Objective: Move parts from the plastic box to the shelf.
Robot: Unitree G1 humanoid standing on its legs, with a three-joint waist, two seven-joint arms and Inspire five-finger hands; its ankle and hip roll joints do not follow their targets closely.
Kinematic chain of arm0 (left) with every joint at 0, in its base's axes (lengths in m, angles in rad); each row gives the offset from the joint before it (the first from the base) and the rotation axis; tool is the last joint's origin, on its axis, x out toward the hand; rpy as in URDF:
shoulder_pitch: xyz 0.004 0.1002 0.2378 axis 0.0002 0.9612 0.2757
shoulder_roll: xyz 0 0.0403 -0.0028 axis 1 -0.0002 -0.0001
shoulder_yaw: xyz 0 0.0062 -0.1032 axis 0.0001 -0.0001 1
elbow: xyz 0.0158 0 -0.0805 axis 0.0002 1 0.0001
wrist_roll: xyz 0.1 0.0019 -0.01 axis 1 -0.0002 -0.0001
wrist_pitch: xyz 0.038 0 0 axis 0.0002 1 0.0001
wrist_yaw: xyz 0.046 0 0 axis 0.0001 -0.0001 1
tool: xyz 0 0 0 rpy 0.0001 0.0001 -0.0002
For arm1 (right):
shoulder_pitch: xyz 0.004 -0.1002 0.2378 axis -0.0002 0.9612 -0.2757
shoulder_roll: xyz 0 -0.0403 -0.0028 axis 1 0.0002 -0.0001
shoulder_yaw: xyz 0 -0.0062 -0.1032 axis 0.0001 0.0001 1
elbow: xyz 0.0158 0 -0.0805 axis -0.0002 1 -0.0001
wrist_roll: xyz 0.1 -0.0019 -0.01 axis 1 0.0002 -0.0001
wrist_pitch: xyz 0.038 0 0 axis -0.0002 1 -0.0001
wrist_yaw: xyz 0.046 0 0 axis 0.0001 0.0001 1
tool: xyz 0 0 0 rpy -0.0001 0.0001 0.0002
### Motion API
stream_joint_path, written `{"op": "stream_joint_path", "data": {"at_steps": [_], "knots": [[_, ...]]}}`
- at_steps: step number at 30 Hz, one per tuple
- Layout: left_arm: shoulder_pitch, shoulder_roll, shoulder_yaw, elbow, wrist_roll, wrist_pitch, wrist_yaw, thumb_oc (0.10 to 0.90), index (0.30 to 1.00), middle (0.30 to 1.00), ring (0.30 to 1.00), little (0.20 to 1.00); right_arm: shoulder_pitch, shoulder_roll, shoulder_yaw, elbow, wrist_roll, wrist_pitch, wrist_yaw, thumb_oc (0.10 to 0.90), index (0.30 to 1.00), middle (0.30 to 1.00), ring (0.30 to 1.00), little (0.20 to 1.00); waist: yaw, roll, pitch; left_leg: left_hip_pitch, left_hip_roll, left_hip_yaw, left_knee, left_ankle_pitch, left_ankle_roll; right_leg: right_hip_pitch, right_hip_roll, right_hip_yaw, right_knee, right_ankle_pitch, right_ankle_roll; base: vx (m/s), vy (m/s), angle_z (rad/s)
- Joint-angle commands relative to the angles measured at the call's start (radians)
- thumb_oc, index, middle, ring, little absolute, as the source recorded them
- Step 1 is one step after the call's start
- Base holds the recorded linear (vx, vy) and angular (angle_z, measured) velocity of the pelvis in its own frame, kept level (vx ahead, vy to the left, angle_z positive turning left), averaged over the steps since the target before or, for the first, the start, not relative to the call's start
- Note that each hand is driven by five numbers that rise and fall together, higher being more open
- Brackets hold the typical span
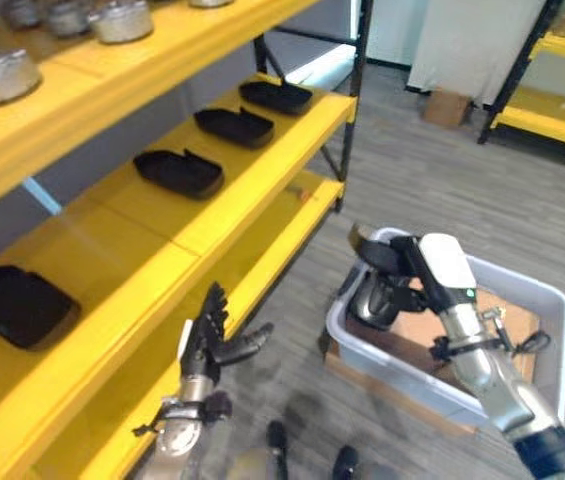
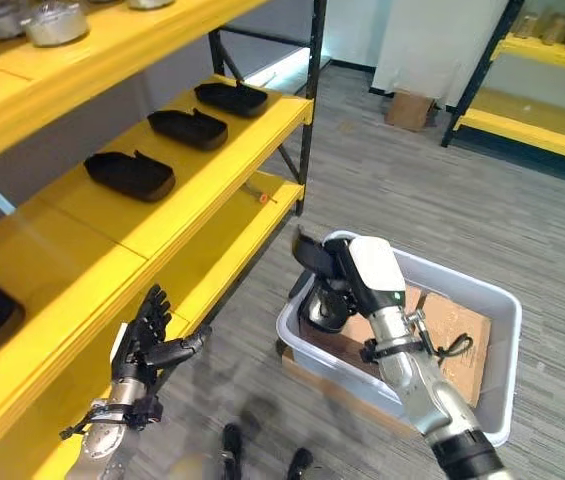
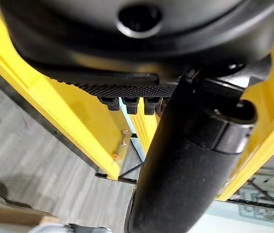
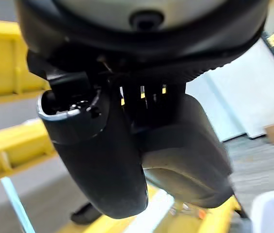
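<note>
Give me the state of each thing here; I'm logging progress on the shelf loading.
Right hand: shut on a black part, raised above the box.
Left hand: open, empty, beside the shelf edge.
Plastic box: open-topped, on a cardboard box, brown cardboard inside.
Black parts on the yellow shelf: lying in a row, apart.
Round metal parts: upper shelf.

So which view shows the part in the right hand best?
The right wrist view: the dark part sits close, clasped by the right hand. Both eye views show it small, above the plastic box.
</note>
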Motion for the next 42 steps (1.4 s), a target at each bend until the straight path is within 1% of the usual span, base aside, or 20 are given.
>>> {"op": "stream_joint_path", "data": {"at_steps": [1,2,3,4,5,6,8,9,14,15,17,20,22,28,29,33,35,37,38,42], "knots": [[-0.078,0.027,0.009,-0.135,-0.027,-0.09,0.008,0.9,1.0,1.0,1.0,1.0,-0.08,-0.04,-0.083,-0.131,0.038,-0.057,-0.147,0.4,0.3,0.3,0.3,0.3,-0.04,-0.001,-0.096,0.077,0.187,0.047,-0.05,0.072,-0.053,-0.023,-0.018,0.026,0.029,0.009,0.096,-0.03,0.247,0.95],[-0.088,0.034,0.006,-0.141,-0.032,-0.091,0.014,0.9,1.0,1.0,1.0,1.0,-0.078,-0.046,-0.086,-0.139,0.031,-0.052,-0.153,0.4,0.3,0.3,0.3,0.3,-0.044,0.012,-0.101,0.094,0.247,0.06,-0.087,0.141,-0.08,-0.036,-0.04,0.005,0.052,0.0,0.107,-0.01,0.279,1.1],[-0.095,0.035,0.002,-0.144,-0.038,-0.089,0.017,0.9,1.0,1.0,1.0,1.0,-0.072,-0.05,-0.087,-0.14,0.03,-0.05,-0.151,0.4,0.3,0.3,0.3,0.3,-0.046,0.027,-0.107,0.11,0.253,0.032,-0.14,0.183,-0.103,-0.043,-0.048,-0.006,0.074,-0.01,0.111,0.02,0.285,1.07],[-0.1,0.038,0.0,-0.143,-0.048,-0.083,0.013,0.9,1.0,1.0,1.0,1.0,-0.069,-0.05,-0.093,-0.144,0.03,-0.046,-0.149,0.4,0.3,0.3,0.3,0.3,-0.047,0.041,-0.11,0.131,0.221,0.009,-0.203,0.159,-0.104,-0.05,-0.06,-0.017,0.091,-0.009,0.119,0.05,0.246,1.02],[-0.109,0.04,0.0,-0.142,-0.046,-0.078,0.01,0.9,1.0,1.0,1.0,1.0,-0.059,-0.051,-0.112,-0.147,0.027,-0.041,-0.149,0.4,0.3,0.3,0.3,0.3,-0.053,0.046,-0.114,0.136,0.195,0.025,-0.243,0.122,-0.101,-0.047,-0.086,-0.029,0.102,-0.001,0.132,0.06,0.251,0.78],[-0.114,0.038,-0.001,-0.141,-0.046,-0.075,0.006,0.9,1.0,1.0,1.0,1.0,-0.041,-0.053,-0.132,-0.156,0.026,-0.04,-0.15,0.4,0.3,0.3,0.3,0.3,-0.056,0.045,-0.115,0.128,0.178,0.046,-0.25,0.109,-0.102,-0.037,-0.112,-0.047,0.108,0.012,0.142,0.09,0.28,0.67],[-0.115,0.042,-0.005,-0.142,-0.046,-0.075,0.002,0.9,1.0,1.0,1.0,1.0,-0.027,-0.052,-0.144,-0.161,0.023,-0.037,-0.149,0.4,0.3,0.3,0.3,0.3,-0.052,0.044,-0.114,0.125,0.154,0.033,-0.247,0.097,-0.099,-0.031,-0.132,-0.053,0.11,0.025,0.152,0.09,0.227,1.02],[-0.105,0.058,0.01,-0.156,-0.036,-0.078,0.005,0.9,1.0,1.0,1.0,1.0,-0.015,-0.035,-0.155,-0.17,0.023,-0.038,-0.148,0.4,0.3,0.3,0.3,0.3,-0.037,0.039,-0.108,0.133,0.114,0.02,-0.249,0.069,-0.087,-0.016,-0.164,-0.055,0.106,0.046,0.172,0.09,0.232,1.09],[-0.081,0.077,0.047,-0.169,-0.005,-0.082,0.016,0.9,1.0,1.0,1.0,1.0,0.002,-0.014,-0.159,-0.161,0.021,-0.033,-0.14,0.4,0.3,0.3,0.3,0.3,0.004,0.018,-0.1,0.126,0.05,0.007,-0.257,0.038,-0.063,0.02,-0.217,-0.083,0.08,0.096,0.215,0.07,0.202,0.41],[-0.079,0.078,0.047,-0.171,-0.004,-0.081,0.017,0.9,1.0,1.0,1.0,1.0,0.003,-0.013,-0.159,-0.161,0.021,-0.033,-0.14,0.4,0.3,0.3,0.3,0.3,0.001,0.016,-0.1,0.126,0.046,0.005,-0.259,0.039,-0.061,0.023,-0.219,-0.086,0.078,0.098,0.217,0.04,0.173,0.41],[-0.066,0.081,0.064,-0.177,0.01,-0.082,0.02,0.9,1.0,1.0,1.0,1.0,0.011,-0.007,-0.161,-0.162,0.021,-0.031,-0.128,0.4,0.3,0.3,0.3,0.3,0.024,0.001,-0.106,0.118,0.003,-0.009,-0.294,0.034,-0.047,0.038,-0.248,-0.12,0.055,0.15,0.249,0.05,0.191,0.54],[-0.057,0.083,0.07,-0.185,0.021,-0.078,0.023,0.9,1.0,1.0,1.0,1.0,0.017,-0.001,-0.162,-0.158,0.018,-0.028,-0.121,0.4,0.3,0.3,0.3,0.3,0.027,-0.01,-0.114,0.114,-0.028,-0.024,-0.316,0.034,-0.033,0.052,-0.268,-0.141,0.035,0.185,0.268,0.05,0.14,0.57],[-0.048,0.086,0.083,-0.194,0.037,-0.078,0.033,0.9,1.0,1.0,1.0,1.0,0.01,0.009,-0.153,-0.157,0.014,-0.022,-0.112,0.4,0.3,0.3,0.3,0.3,0.047,-0.023,-0.122,0.108,-0.065,-0.035,-0.328,0.022,-0.015,0.064,-0.294,-0.169,0.024,0.229,0.292,0.07,0.19,0.39],[-0.03,0.089,0.111,-0.204,0.058,-0.079,0.053,0.9,1.0,1.0,1.0,1.0,-0.03,0.031,-0.103,-0.137,0.003,-0.014,-0.09,0.4,0.3,0.3,0.3,0.3,0.077,-0.042,-0.129,0.101,-0.121,-0.042,-0.299,-0.03,0.03,0.07,-0.344,-0.17,0.037,0.295,0.305,0.06,0.155,0.2],[-0.023,0.092,0.122,-0.21,0.068,-0.079,0.059,0.9,1.0,1.0,1.0,1.0,-0.042,0.038,-0.092,-0.13,0.002,-0.011,-0.084,0.4,0.3,0.3,0.3,0.3,0.082,-0.048,-0.129,0.1,-0.146,-0.047,-0.283,-0.052,0.051,0.065,-0.372,-0.156,0.063,0.34,0.31,0.1,0.283,0.13],[-0.03,0.106,0.128,-0.204,0.082,-0.08,0.07,0.9,1.0,1.0,1.0,1.0,-0.055,0.043,-0.079,-0.133,-0.006,-0.01,-0.078,0.4,0.3,0.3,0.3,0.3,0.08,-0.041,-0.126,0.117,-0.186,-0.069,-0.283,-0.067,0.087,0.044,-0.411,-0.103,0.158,0.393,0.308,0.07,0.239,0.23],[-0.033,0.107,0.129,-0.202,0.087,-0.08,0.073,0.9,1.0,1.0,1.0,1.0,-0.062,0.047,-0.069,-0.133,-0.007,-0.011,-0.073,0.4,0.3,0.3,0.3,0.3,0.077,-0.038,-0.121,0.131,-0.194,-0.072,-0.297,-0.065,0.096,0.022,-0.418,-0.078,0.197,0.391,0.306,0.04,0.15,0.25],[-0.036,0.111,0.13,-0.196,0.092,-0.076,0.077,0.9,1.0,1.0,1.0,1.0,-0.066,0.047,-0.06,-0.134,-0.011,-0.011,-0.061,0.4,0.3,0.3,0.3,0.3,0.061,-0.033,-0.112,0.15,-0.197,-0.081,-0.318,-0.061,0.104,-0.025,-0.395,-0.013,0.241,0.369,0.299,0.01,0.183,0.04],[-0.041,0.108,0.129,-0.193,0.089,-0.077,0.08,0.9,1.0,1.0,1.0,1.0,-0.064,0.045,-0.057,-0.14,-0.008,-0.014,-0.042,0.4,0.3,0.3,0.3,0.3,0.036,-0.027,-0.097,0.169,-0.199,-0.073,-0.355,-0.028,0.112,-0.122,-0.327,0.054,0.246,0.322,0.261,-0.02,0.14,-0.1],[-0.047,0.097,0.125,-0.18,0.096,-0.078,0.077,0.9,1.0,1.0,1.0,1.0,-0.066,0.04,-0.059,-0.149,0.001,-0.023,-0.033,0.4,0.3,0.3,0.3,0.3,0.018,-0.016,-0.068,0.2,-0.189,-0.085,-0.394,-0.005,0.091,-0.203,-0.239,0.099,0.167,0.274,0.246,-0.01,-0.012,0.03]]}}
